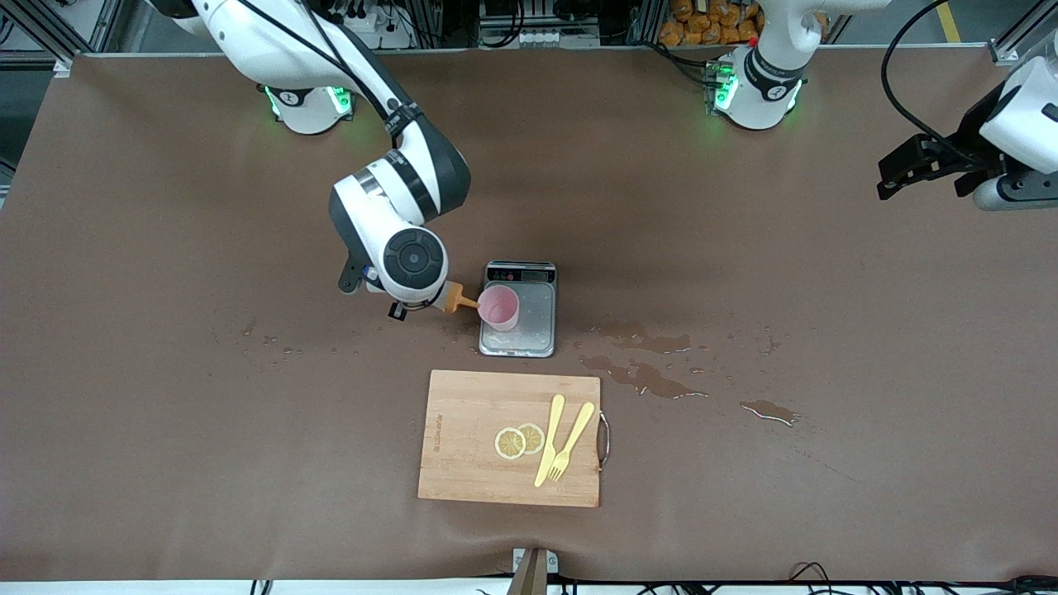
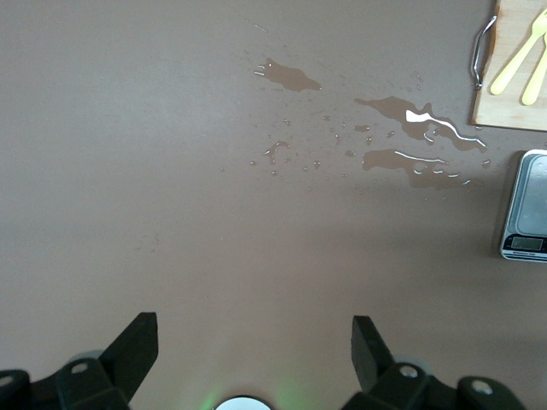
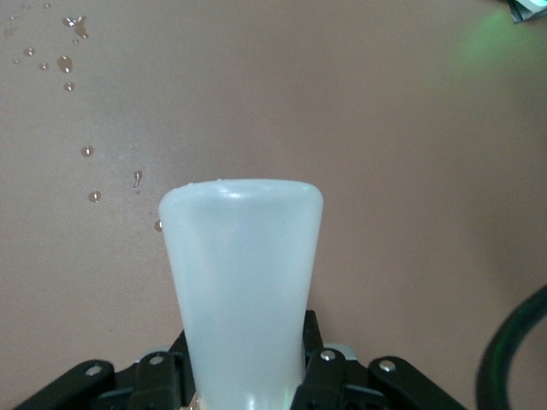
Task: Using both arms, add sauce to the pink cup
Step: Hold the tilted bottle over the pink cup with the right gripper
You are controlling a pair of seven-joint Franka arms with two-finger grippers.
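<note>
The pink cup (image 1: 499, 307) stands on a steel scale (image 1: 539, 318) in the middle of the table. My right gripper (image 3: 248, 346) is shut on the sauce (image 3: 244, 273), a whitish squeeze bottle. In the front view the bottle is tipped sideways, its orange nozzle (image 1: 464, 302) reaching over the cup's rim. No sauce stream shows. My left gripper (image 1: 905, 169) waits open and empty over bare table at the left arm's end; its fingers (image 2: 137, 346) stand wide apart.
A wooden cutting board (image 1: 471, 463) lies nearer the front camera than the scale, bearing two lemon slices (image 1: 518, 440), a yellow knife and a fork (image 1: 570, 442). Wet puddles (image 1: 640, 376) spread toward the left arm's end, with droplets (image 1: 273, 340) toward the right arm's end.
</note>
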